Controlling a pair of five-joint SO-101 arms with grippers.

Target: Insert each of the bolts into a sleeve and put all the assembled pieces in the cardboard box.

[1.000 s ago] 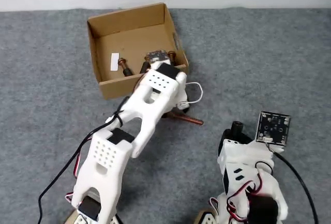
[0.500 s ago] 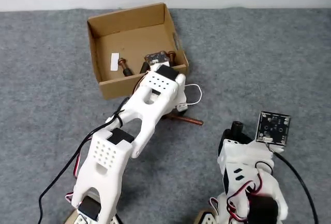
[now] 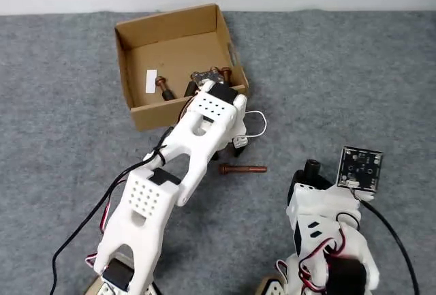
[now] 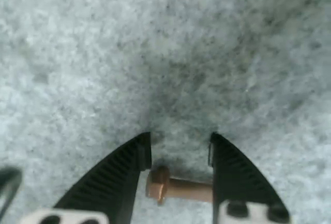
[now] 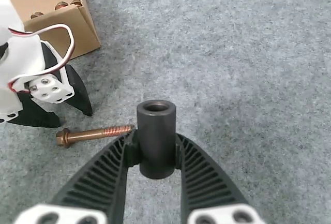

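Landmark: an open brown cardboard box (image 3: 163,112) stands on the grey carpet-like table cover (image 3: 354,70); every place below is given from this box.
Bolt: a long copper-coloured metal bolt with a hexagonal head (image 3: 242,169) lies flat on the cover. It is near the box, on the side of its front wall that faces the arms, and it does not touch the box.
Left gripper: the black ribbed left gripper (image 4: 180,138) hangs just in front of the box's front wall, beside the head end of the bolt. Its jaws are spread, both on the box side of the shank, and I judge that they do not press it yet.
Right gripper: the black ribbed right gripper (image 5: 153,140) is farther from the box than the bolt is. It pinches a dark cylindrical metal sleeve (image 5: 156,115), which stands upright with its open bore on top.
Inside the box: some copper-headed pieces (image 3: 162,85) lie along the front wall.
How the bolt handles: it looks stiff, small and light. It is also round and smooth, so it may roll on the cover or turn between the jaws.
Where to hold: on the plain shank close behind the head, I think, so that the threaded end stays free for the bore.
How the sleeve handles: it is rigid with a smooth wall, so a firm grip low on the body keeps the bore clear.
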